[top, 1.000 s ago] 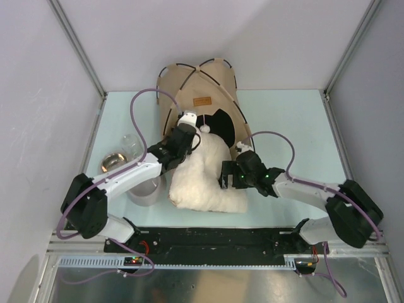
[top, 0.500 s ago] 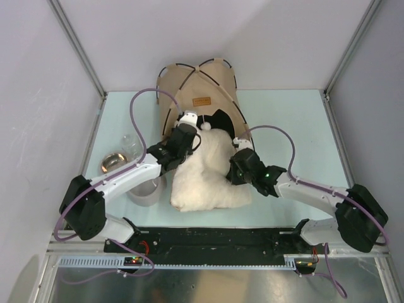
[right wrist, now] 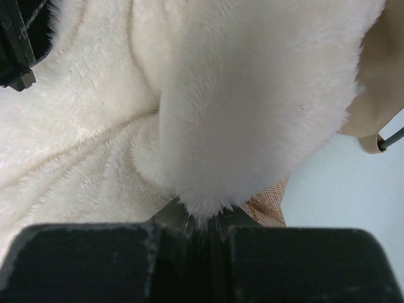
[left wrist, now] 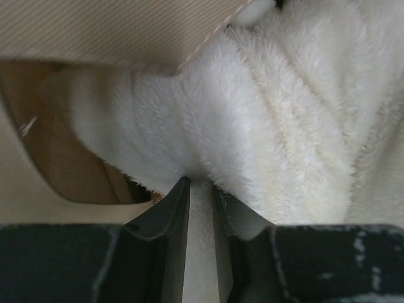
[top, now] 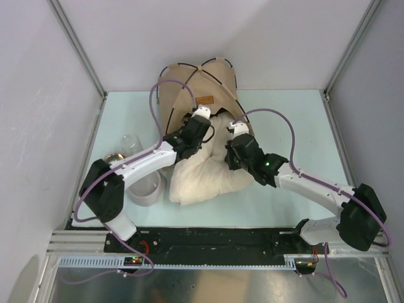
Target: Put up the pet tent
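1. Closing within the last second, the right gripper (right wrist: 201, 222) went from spread jaws to jaws pressed almost together on a fluffy lobe at the right edge of the cream pillow (top: 202, 173).
2. The left gripper (left wrist: 201, 189) barely altered. Its jaws stood narrow, pressing against the same pillow's pile just under the tan rim of the doorway.
3. Both arms had reached further from their bases, and the pillow went with them. Its far end now filled the doorway, hiding the dark opening and the white pompom that showed a second earlier.
4. The pet tent (top: 199, 85) stood upright at the far middle of the bench (top: 297, 120). Its thin black poles arched over the top, and the brown label patch (top: 203, 100) sat above the doorway. It did not appear to have shifted under the push.
5. By this look the tent itself was already raised, and the step in hand was bedding it with the pillow, now held on the right side only.
6. Most of the pillow still lay outside on the bench, so a further push inward seemed needed. The likely risk was the light tent sliding back or its doorway rim buckling.
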